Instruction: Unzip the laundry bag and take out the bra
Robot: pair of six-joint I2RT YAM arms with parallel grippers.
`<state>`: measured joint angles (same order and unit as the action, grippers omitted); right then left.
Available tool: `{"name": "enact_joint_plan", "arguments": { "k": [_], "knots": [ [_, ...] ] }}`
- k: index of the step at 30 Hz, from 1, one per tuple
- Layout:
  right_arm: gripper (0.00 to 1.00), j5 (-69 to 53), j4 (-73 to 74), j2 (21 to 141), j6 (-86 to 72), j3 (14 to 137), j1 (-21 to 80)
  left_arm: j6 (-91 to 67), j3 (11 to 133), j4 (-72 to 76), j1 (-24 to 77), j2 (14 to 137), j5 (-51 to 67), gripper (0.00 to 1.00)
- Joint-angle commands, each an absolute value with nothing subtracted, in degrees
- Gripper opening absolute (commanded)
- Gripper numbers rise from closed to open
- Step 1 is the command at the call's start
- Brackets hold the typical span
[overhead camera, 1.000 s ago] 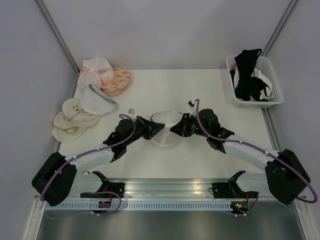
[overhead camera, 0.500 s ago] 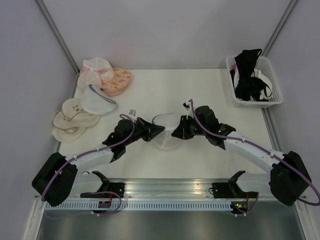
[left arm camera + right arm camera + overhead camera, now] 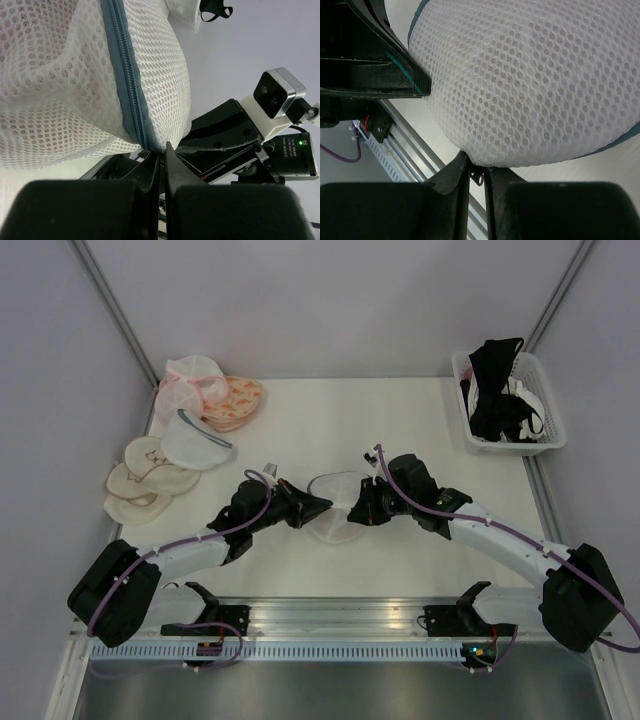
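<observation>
The laundry bag (image 3: 336, 510), a white mesh dome with a grey-blue zipper rim, is held between both grippers at the table's middle. My left gripper (image 3: 322, 504) is shut on the bag's edge at the zipper rim (image 3: 128, 85); its fingertips (image 3: 162, 150) pinch the seam. My right gripper (image 3: 352, 508) is shut on the small metal zipper pull (image 3: 477, 176) under the mesh (image 3: 530, 80). The zipper looks closed in the left wrist view. The bra is hidden inside the bag; only a faint pinkish tint shows through the mesh (image 3: 60, 65).
A white basket (image 3: 548, 430) with black bras stands at the back right. At the left lie a pink mesh pouch (image 3: 193, 380), an orange patterned bra (image 3: 238, 400), another white mesh bag (image 3: 192, 442) and cream padded cups (image 3: 140, 485).
Both grippers have moved a little toward the near edge, with the bag between them. The bag bulges more between the two grips.
</observation>
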<state>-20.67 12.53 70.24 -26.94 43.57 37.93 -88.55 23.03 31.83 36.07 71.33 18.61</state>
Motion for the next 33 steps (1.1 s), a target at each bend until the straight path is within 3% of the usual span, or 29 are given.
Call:
{"name": "enact_joint_plan", "arguments": {
  "k": [1, 9, 13, 17, 26, 33],
  "knots": [
    [0.2, -20.6, 18.7, 69.9, -25.1, 44.9, 37.4, -86.5, 22.1, 32.6, 33.9, 71.6, 14.0, 0.02],
    [0.18, -20.8, 17.8, 69.0, -25.9, 44.6, 37.5, -86.7, 21.7, 33.3, 33.9, 72.0, 14.1, 0.02],
    [0.01, -20.4, 17.3, 68.0, -26.5, 44.6, 37.4, -86.7, 21.7, 33.3, 33.9, 72.3, 14.3, 0.02],
    [0.0, -20.9, 18.5, 67.1, -26.5, 45.5, 37.5, -86.7, 21.6, 33.5, 34.0, 72.7, 14.4, 0.02],
    [0.0, -19.1, 35.8, 69.3, -22.1, 48.9, 37.7, -85.3, 21.8, 33.5, 33.1, 73.1, 14.9, 0.02],
    [0.0, -6.0, 45.9, 68.4, -22.1, 50.3, 37.7, -84.6, 21.6, 33.7, 31.9, 73.4, 15.9, 0.02]
  ]
}}
